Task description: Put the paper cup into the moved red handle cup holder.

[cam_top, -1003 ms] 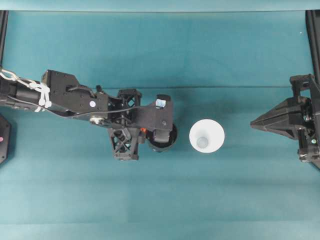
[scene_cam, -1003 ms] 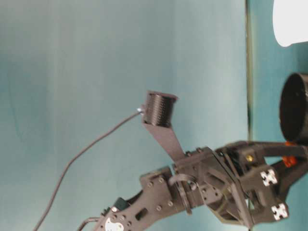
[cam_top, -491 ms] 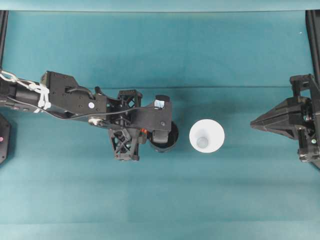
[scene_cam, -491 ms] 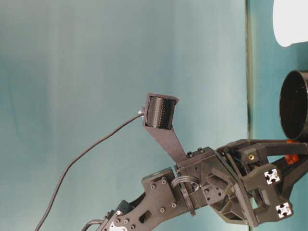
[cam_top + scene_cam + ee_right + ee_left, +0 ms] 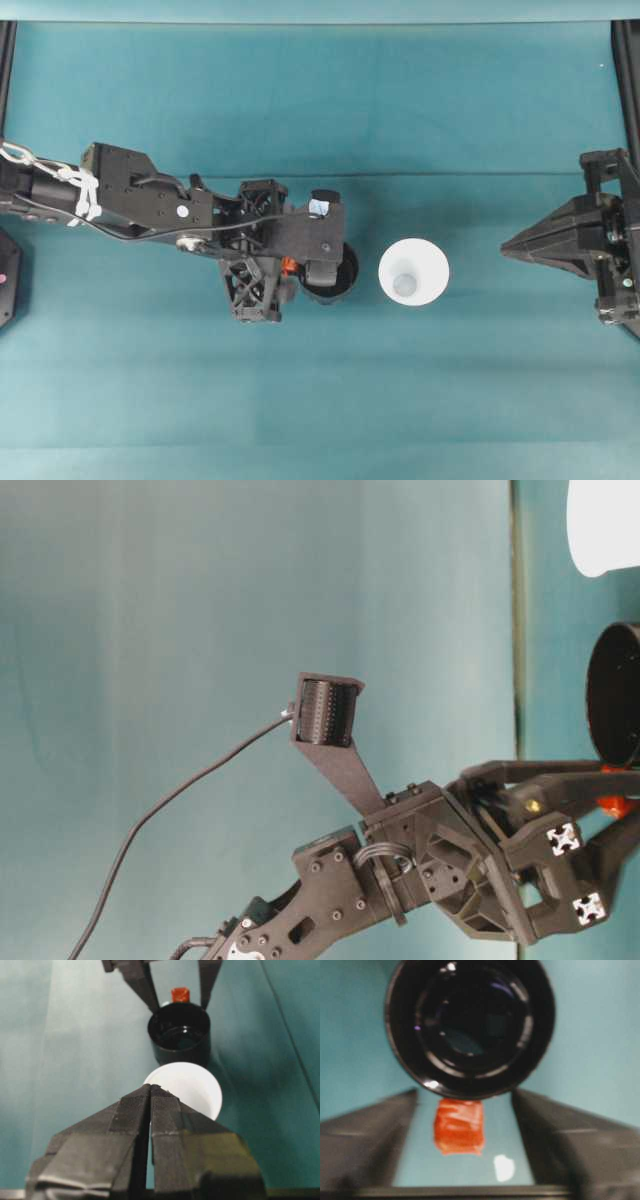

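Holder (image 5: 335, 283) upright, handle tab (image 5: 459, 1126) pointing toward left gripper (image 5: 465, 1145).

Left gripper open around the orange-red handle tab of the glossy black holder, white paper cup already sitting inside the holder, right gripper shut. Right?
Not quite. The white paper cup stands on the table beside the glossy black holder, not inside it; the overhead view shows this. The left gripper is open around the orange-red handle tab; the right gripper is shut.

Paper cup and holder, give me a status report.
Left pincer open, straddling the holder's red handle. Right pincer shut, parked. Paper cup upright beside the cup holder, not in yet. Nothing between them.
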Controlling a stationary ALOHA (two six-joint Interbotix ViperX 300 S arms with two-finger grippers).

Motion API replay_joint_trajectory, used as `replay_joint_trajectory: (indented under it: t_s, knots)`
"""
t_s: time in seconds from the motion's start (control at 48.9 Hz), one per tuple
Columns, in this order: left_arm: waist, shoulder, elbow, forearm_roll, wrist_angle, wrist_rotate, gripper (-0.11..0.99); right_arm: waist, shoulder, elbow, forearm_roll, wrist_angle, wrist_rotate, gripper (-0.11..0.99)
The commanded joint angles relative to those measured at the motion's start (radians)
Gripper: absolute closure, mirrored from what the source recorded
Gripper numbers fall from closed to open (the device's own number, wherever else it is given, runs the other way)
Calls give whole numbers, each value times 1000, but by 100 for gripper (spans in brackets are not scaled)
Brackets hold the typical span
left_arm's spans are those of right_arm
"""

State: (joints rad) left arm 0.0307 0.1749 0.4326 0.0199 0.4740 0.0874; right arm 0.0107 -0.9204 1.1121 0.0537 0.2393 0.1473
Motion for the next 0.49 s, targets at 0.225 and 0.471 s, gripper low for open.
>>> replay_joint_trajectory:
  t_s: [0.225, 0.471]
  knots:
    - [-5, -12, 12, 3, -2, 0, -6, 2, 3, -23, 3, -3, 6, 97]
    - [-6, -67, 17, 3, 21, 8, -6, 0, 2, -21, 3, -3, 6, 97]
